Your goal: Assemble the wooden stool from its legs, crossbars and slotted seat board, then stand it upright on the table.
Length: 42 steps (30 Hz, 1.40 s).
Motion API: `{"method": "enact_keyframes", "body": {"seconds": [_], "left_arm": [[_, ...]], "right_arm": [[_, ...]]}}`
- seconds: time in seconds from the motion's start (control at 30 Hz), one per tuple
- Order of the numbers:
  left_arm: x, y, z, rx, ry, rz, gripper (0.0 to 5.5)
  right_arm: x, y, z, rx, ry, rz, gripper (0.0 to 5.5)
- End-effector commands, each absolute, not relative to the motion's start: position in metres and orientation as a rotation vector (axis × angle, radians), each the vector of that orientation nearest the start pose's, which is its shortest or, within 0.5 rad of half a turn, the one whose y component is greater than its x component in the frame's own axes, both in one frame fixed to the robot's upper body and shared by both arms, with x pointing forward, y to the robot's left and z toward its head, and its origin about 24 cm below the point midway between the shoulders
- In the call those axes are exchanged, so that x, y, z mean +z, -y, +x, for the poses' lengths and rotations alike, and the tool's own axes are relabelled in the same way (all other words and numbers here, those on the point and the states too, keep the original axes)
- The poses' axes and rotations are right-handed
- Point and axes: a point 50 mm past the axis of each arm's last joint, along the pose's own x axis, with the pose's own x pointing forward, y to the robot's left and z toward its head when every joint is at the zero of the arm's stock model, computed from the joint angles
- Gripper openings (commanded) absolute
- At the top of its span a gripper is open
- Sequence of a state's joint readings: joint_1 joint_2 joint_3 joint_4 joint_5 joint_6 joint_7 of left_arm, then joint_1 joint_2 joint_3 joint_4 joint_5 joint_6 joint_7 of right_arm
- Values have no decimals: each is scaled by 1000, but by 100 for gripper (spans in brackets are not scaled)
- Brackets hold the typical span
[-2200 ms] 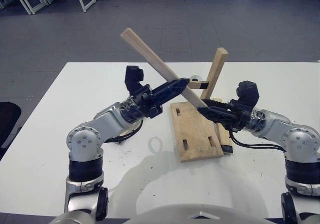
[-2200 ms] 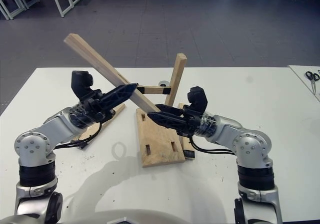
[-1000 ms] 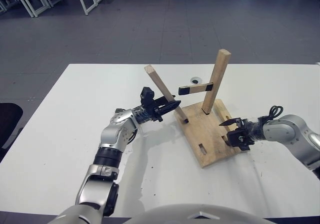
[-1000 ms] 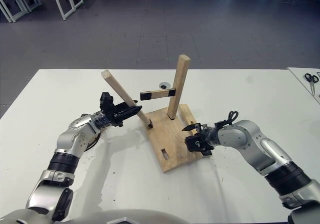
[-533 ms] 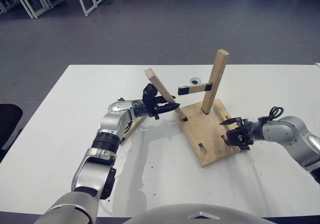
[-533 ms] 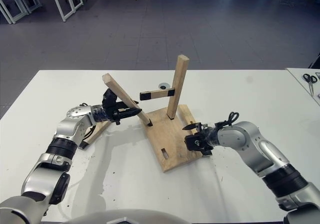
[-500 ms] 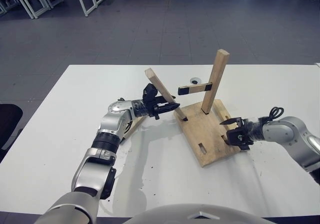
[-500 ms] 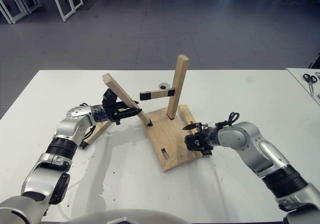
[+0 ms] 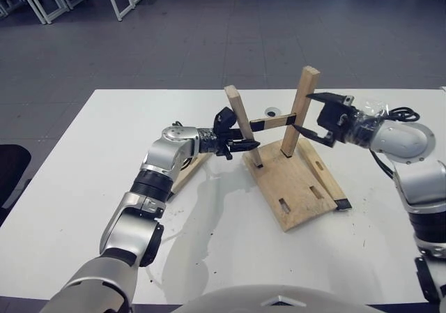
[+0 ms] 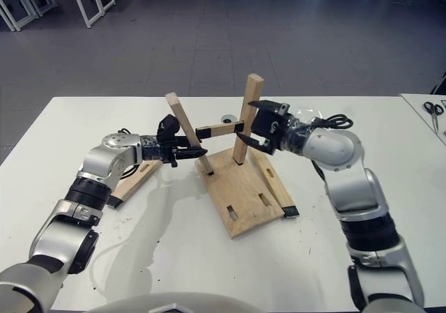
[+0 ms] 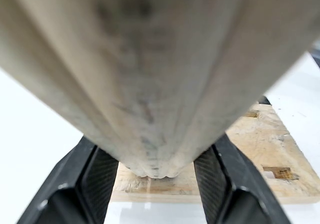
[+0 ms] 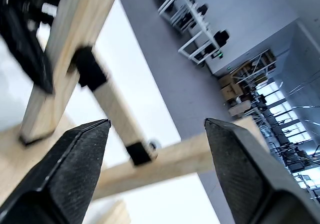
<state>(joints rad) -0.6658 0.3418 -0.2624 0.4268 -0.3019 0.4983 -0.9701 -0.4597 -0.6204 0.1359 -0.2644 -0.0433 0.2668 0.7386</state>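
Stool: part-built on the white tabletop (image 9: 70,187), with the slotted seat board (image 9: 296,187) laid flat near the middle and two legs raised from its far end
Left leg (image 9: 239,114): tilted, its foot set at the board's far left corner and its top leaned to the left
Right leg (image 9: 300,107): stood nearly upright at the board's far right corner
Crossbar (image 9: 272,124): black-tipped, run between the two legs at about mid-height
Left end effector (image 9: 249,145): closed on the left leg low down, one finger pressed on each side
Right end effector (image 9: 302,111): spread wide, its fingers placed one above the other beside the right leg; contact cannot be told
Loose bars: one (image 10: 279,192) laid along the board's right edge, another (image 10: 137,178) laid on the tabletop under the left arm
Open slots (image 9: 284,205): seen in the board's near half
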Motion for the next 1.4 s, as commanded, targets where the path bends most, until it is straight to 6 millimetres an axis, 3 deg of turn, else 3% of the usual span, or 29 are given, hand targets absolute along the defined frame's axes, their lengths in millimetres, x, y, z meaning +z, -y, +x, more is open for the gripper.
{"method": "enact_keyframes", "body": {"seconds": [0.03, 0.2, 0.27, 0.33, 0.43, 0.53, 0.6, 0.63, 0.73, 0.8, 0.83, 0.9, 1.0, 1.07, 1.13, 1.17, 1.23, 1.3, 1.4], "left_arm": [[42, -128, 316, -1053, -696, 89, 205], [37, -130, 316, -1039, -719, 66, 205], [38, -130, 316, -1041, -715, 67, 205], [39, -130, 315, -1044, -709, 65, 205], [43, -124, 315, -1058, -678, 52, 205], [52, -118, 315, -1063, -628, 34, 205], [52, -117, 313, -1067, -624, 44, 205], [51, -116, 312, -1068, -629, 49, 205], [45, -116, 310, -1063, -663, 57, 205], [41, -118, 309, -1054, -691, 68, 205], [39, -119, 308, -1049, -704, 78, 205], [38, -119, 308, -1049, -720, 91, 205], [38, -116, 307, -1061, -753, 107, 205], [42, -112, 308, -1063, -753, 83, 205], [44, -110, 308, -1063, -749, 44, 205], [44, -110, 307, -1064, -753, 36, 205], [42, -111, 305, -1068, -776, 36, 205], [39, -111, 305, -1068, -812, 0, 205], [36, -116, 307, -1048, -838, -36, 205]], "right_arm": [[203, 133, 303, 773, 263, -758, 346], [209, 103, 333, 690, 400, -765, 346], [196, 94, 341, 700, 382, -836, 346], [155, 88, 345, 822, 233, -954, 346], [86, 103, 333, 1031, -79, -1114, 346], [68, 116, 326, 1096, -179, -1157, 346], [80, 112, 331, 1031, -111, -1102, 346], [103, 106, 338, 949, 3, -1020, 346], [210, 103, 352, 624, 449, -845, 346], [256, 108, 346, 497, 620, -844, 346], [266, 109, 343, 473, 656, -858, 346], [253, 106, 343, 509, 613, -900, 346], [164, 108, 341, 723, 265, -945, 346], [94, 117, 319, 900, -20, -975, 346], [67, 123, 304, 958, -130, -971, 346], [70, 124, 305, 941, -127, -967, 346], [92, 124, 316, 857, -48, -941, 346], [128, 122, 325, 731, 113, -820, 346], [183, 128, 325, 561, 362, -649, 346]]}}
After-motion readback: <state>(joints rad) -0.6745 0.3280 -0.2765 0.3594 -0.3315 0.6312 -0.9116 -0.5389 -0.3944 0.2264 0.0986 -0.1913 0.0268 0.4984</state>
